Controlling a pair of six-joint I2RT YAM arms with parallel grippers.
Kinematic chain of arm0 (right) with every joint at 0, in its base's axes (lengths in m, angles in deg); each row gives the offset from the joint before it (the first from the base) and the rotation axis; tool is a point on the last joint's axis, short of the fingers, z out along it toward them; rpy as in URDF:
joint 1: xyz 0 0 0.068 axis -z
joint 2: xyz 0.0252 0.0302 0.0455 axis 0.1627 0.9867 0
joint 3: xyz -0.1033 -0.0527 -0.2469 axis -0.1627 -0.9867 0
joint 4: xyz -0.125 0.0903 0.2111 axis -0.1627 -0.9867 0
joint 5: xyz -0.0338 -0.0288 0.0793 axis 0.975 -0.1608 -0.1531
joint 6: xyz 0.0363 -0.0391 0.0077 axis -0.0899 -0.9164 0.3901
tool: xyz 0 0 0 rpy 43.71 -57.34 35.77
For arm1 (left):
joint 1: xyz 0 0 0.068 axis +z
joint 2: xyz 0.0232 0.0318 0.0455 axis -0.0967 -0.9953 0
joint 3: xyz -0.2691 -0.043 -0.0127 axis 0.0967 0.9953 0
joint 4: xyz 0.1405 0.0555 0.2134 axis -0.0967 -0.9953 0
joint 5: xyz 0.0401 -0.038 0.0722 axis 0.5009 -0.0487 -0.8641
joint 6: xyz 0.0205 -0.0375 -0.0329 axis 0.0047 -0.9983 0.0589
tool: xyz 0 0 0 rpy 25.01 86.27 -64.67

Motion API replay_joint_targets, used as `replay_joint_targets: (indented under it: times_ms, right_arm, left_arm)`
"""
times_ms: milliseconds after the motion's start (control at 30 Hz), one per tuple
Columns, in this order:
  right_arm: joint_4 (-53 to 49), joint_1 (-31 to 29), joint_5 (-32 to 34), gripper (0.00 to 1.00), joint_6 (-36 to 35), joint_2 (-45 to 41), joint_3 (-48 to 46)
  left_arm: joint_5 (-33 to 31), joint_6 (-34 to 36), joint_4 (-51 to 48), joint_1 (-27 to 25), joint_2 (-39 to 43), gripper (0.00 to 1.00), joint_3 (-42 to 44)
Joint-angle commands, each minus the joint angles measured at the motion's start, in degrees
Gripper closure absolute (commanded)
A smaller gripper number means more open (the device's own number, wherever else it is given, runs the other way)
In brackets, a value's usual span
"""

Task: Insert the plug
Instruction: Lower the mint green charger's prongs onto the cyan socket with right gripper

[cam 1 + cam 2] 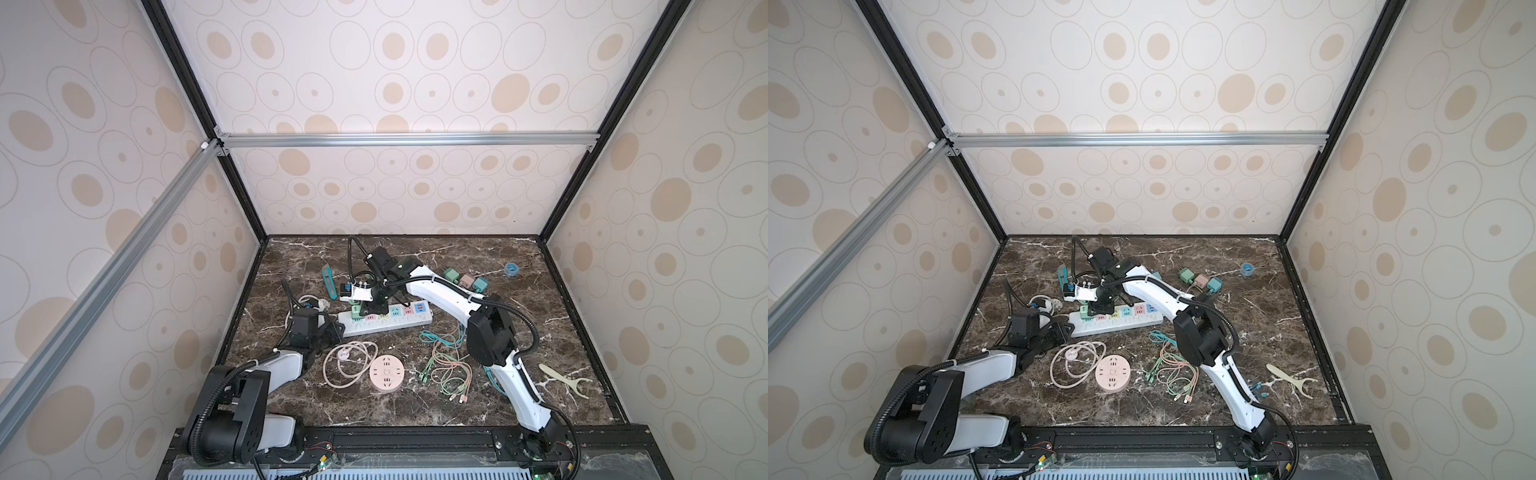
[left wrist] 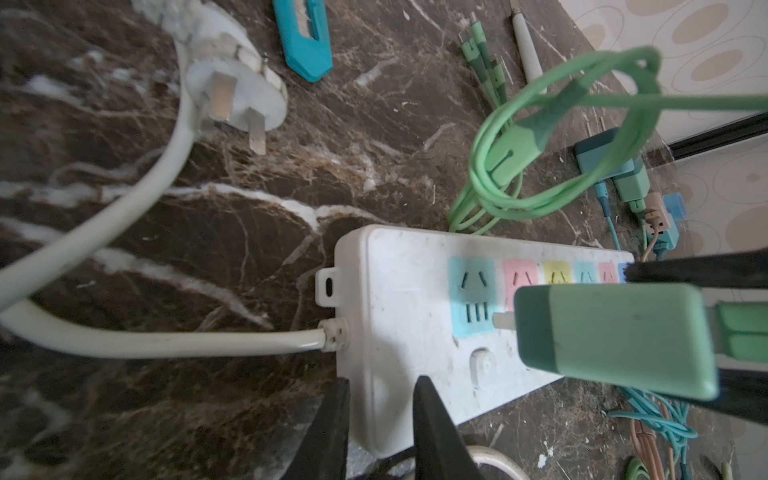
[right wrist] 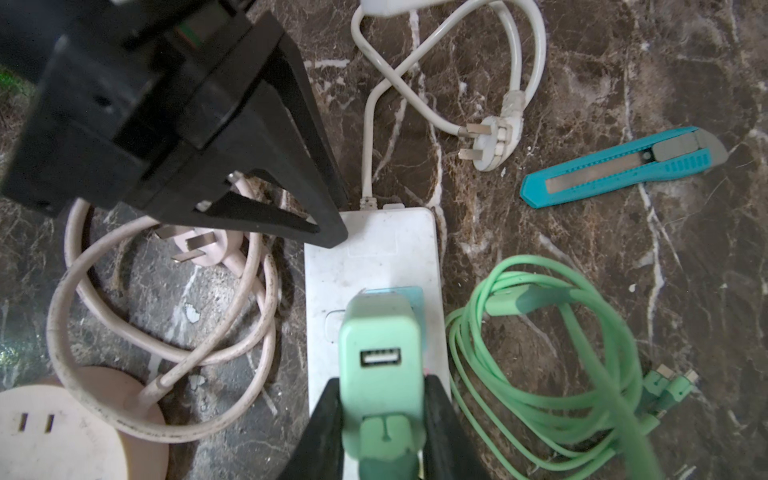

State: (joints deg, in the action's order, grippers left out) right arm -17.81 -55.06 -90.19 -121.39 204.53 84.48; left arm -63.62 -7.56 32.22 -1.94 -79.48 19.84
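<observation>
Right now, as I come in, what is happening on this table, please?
The right gripper holds a green charger plug over the white power strip, close to its blue socket at the cord end. A bare prong is visible, so the plug is not seated yet. The left gripper pinches the strip's cord end, apparently to steady it.

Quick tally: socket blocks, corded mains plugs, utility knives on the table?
Socket blocks: 2 (white strip, pink round socket)
Corded mains plugs: 2 (white plug, pink plug)
Utility knives: 1 (teal knife)
Total: 5
</observation>
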Motion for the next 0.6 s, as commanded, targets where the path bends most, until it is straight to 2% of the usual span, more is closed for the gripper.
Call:
replay_joint_targets:
  times_ms: [0, 567]
  right_arm:
    - [-1.5, -0.7, -0.2, 1.00, -1.7, 1.7, 2.0]
    - [-3.9, -1.3, 0.8, 1.00, -2.7, 3.9, 4.8]
  left_arm:
    - [0.5, 0.3, 1.0, 0.5, -0.2, 0.73, 0.0]
    - [0.4, 0.5, 1.1, 0.5, -0.2, 0.73, 0.0]
